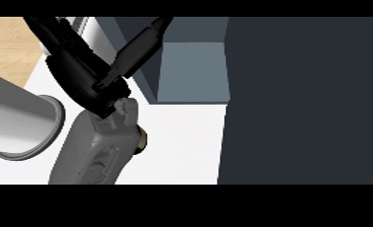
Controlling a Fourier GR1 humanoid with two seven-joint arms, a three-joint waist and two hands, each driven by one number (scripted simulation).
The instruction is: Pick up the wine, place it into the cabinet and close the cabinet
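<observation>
My left hand [82, 80] is black and sits at the upper left, on a grey forearm [94, 147] that rises from the lower edge. It is open, its fingers [45, 29] pointing up and left. Its thumb [138, 46] points up and right, across the left edge of the cabinet's opening. The cabinet's grey-blue inside [191, 70] shows nothing in it. The cabinet's dark door [299, 102] stands open and fills the right side. No wine bottle shows plainly. Only a small brown rounded part [143, 139] peeks out behind the forearm, and I cannot tell what it is.
A thick grey cylinder [25, 122] stands on the counter at the left edge; no right hand shows. The white counter top [182, 142] lies between the forearm and the door. Wooden floor [15, 38] shows at the top left.
</observation>
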